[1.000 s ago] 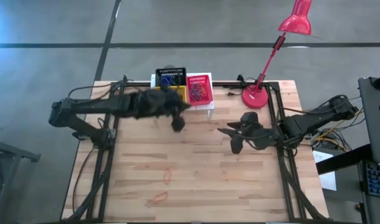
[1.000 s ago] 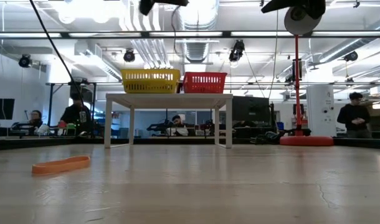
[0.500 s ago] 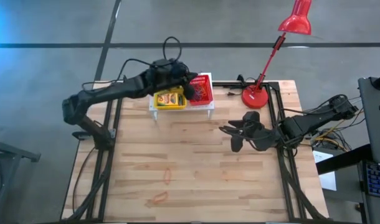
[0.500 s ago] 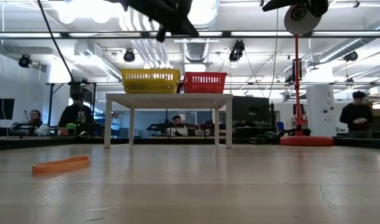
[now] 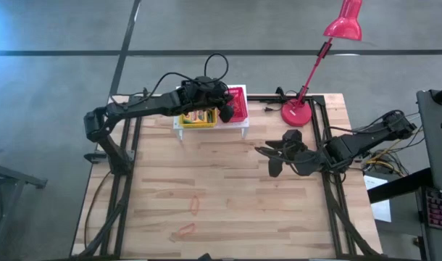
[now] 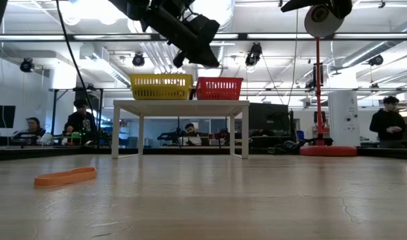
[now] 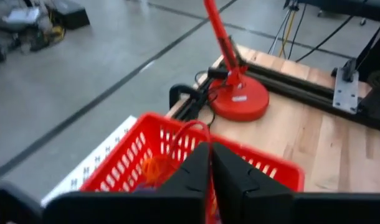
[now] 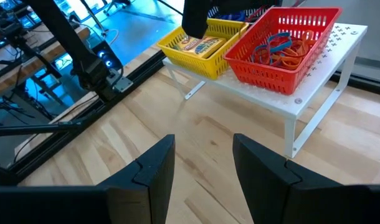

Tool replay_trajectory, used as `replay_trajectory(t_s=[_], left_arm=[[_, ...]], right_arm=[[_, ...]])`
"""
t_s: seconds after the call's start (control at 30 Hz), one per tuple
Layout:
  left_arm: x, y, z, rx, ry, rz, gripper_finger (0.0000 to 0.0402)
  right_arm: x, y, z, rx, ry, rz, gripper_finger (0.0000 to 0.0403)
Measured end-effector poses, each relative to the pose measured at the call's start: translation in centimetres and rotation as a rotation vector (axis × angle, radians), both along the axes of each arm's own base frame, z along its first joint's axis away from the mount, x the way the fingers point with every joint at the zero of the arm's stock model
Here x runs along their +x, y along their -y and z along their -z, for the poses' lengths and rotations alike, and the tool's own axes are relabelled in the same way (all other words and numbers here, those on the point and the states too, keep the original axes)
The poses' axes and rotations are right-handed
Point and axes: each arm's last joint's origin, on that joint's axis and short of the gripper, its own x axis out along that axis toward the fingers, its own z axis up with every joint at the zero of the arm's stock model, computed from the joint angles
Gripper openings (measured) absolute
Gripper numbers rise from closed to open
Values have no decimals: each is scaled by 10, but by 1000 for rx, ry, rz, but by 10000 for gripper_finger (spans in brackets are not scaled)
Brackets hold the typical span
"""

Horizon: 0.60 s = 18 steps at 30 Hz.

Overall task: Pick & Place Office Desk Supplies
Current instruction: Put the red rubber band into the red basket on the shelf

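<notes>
The left end effector (image 5: 224,114) hangs over the red basket (image 5: 234,104) on the white stand (image 5: 244,125) at the back of the bench (image 5: 228,203). Its fingers (image 7: 240,180) are pressed almost together on a thin red band (image 7: 189,132), whose loop curls up over the basket in the left wrist view. More bands (image 8: 278,46) already lie heaped in that basket. The yellow basket (image 8: 199,45) just beside it holds crayon boxes (image 5: 196,114).

Two orange bands (image 5: 195,205) remain flat on the bench, near its front and well apart from the stand; one (image 6: 65,177) shows close in the low view.

These bands look nearly weightless, limp and stretchy, so a loop will likely sag and may cling to a finger on letting go. Lying flat on wood, each gives little to bite; pinching across one strand, pressed down to the surface, seems the surest hold.

The right end effector (image 5: 273,161) waits over the bench's right side, fingers (image 8: 156,168) spread and holding nothing.
</notes>
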Motion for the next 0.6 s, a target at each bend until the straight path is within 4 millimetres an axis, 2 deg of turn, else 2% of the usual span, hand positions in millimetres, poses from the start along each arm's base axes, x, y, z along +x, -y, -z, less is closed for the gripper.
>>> replay_trajectory(t_s=[0.2, 0.33, 0.47, 0.6], left_arm=[[-5, -6, 5, -82, -18, -14, 121], [-8, -4, -2, -159, 34, 40, 179], [-15, 1, -17, -155, 76, 67, 206], [-24, 5, -32, -141, 116, 79, 209]], right_arm=[[0, 0, 0, -9, -6, -4, 157], [0, 0, 0, -12, -7, -5, 157], [0, 0, 0, -12, -8, -6, 157], [0, 0, 2, -15, -12, -5, 157]])
